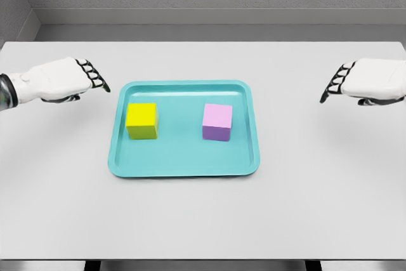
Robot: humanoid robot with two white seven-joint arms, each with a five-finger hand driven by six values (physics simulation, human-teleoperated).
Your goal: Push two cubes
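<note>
White tabletop [203, 220] is filling your view, its near edge running cut off along the bottom. Further in, a teal tray [184, 168] is sitting at centre, carrying a yellow cube [141, 120] on its left and a pink cube [217, 122] on its right, well apart. Level with the tray's far rim, your left hand [60, 80] and right hand [371, 80] are hovering outside it, fingers extended, grasping nothing; both forearms are running off frame.
</note>
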